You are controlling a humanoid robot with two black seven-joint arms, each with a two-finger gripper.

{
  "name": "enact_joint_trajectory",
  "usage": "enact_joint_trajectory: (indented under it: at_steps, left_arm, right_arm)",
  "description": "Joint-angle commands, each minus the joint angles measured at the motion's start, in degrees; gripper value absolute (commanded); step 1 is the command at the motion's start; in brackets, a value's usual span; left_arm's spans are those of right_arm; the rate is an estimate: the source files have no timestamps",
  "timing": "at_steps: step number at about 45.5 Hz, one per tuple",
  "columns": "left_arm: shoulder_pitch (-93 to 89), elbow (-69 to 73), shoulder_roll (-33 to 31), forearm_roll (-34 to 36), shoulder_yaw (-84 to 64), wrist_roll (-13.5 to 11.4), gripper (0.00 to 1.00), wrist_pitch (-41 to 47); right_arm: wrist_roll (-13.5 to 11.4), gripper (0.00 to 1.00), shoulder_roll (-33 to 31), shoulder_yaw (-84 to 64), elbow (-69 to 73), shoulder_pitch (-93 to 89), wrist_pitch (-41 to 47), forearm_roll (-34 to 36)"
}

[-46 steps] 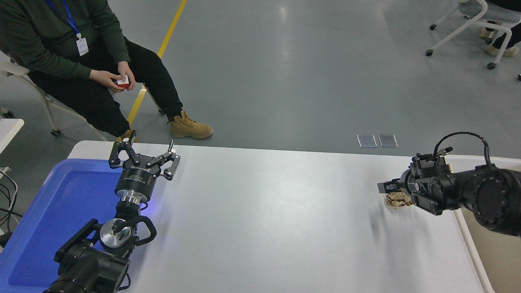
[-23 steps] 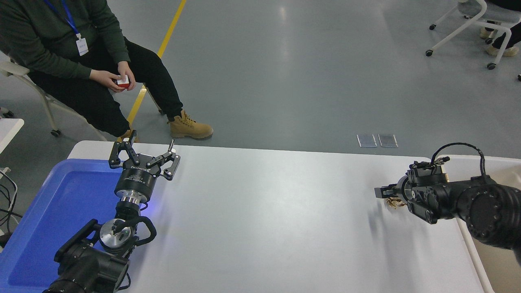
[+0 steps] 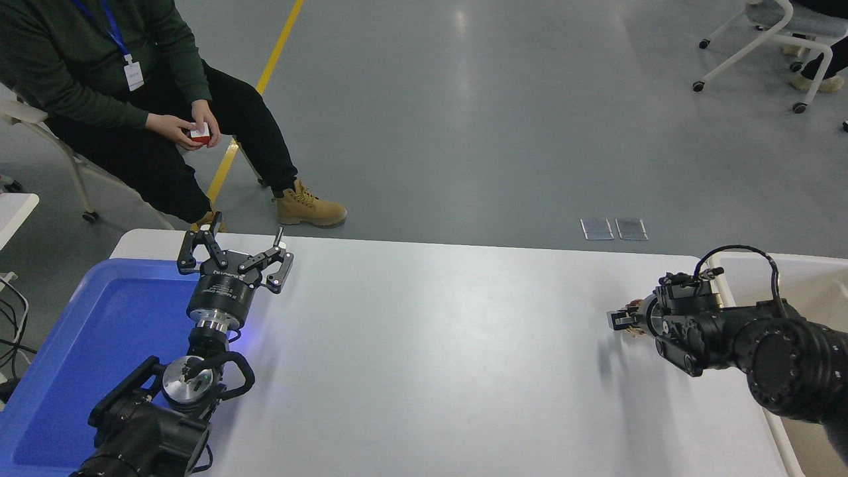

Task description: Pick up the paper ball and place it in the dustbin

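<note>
The paper ball [image 3: 634, 307] is a tan crumpled wad near the table's right end; only small slivers of it show from behind my right gripper [image 3: 621, 320]. The right gripper is low over the table and lies right at the ball, pointing left. I cannot tell whether it is open or shut. The dustbin [image 3: 811, 260], a cream tub with a pale rim, stands just past the table's right end, behind my right arm. My left gripper [image 3: 235, 250] is open and empty, parked at the lower left by the blue tray.
A shallow blue tray [image 3: 79, 331] sits at the table's left end under my left arm. A seated person [image 3: 99, 79] at the far left holds a small red and white object. The white table [image 3: 430, 344] spreads between my arms.
My right arm has moved lower and a little to the left, down over the paper ball, so that less of the ball shows now. The left arm has not moved.
</note>
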Motion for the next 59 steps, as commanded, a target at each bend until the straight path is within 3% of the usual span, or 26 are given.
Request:
enact_joint_trajectory:
  at_steps: [1, 35, 43, 59]
  left_arm:
    - [0.0, 0.0, 0.0, 0.0, 0.0, 0.0, 0.99, 0.0]
    - [0.0, 0.0, 0.0, 0.0, 0.0, 0.0, 0.99, 0.0]
    - [0.0, 0.0, 0.0, 0.0, 0.0, 0.0, 0.99, 0.0]
    - [0.0, 0.0, 0.0, 0.0, 0.0, 0.0, 0.99, 0.0]
  right_arm:
    - [0.0, 0.00, 0.4, -0.1, -1.8, -1.1, -0.1, -1.8]
    - [0.2, 0.00, -0.1, 0.2, -2.8, -1.7, 0.2, -1.8]
    - [1.9, 0.00, -0.7, 0.3, -1.8, 0.7, 0.7, -1.7]
    - [4.1, 0.00, -13.2, -0.6, 12.6, 17.7, 2.6, -2.0]
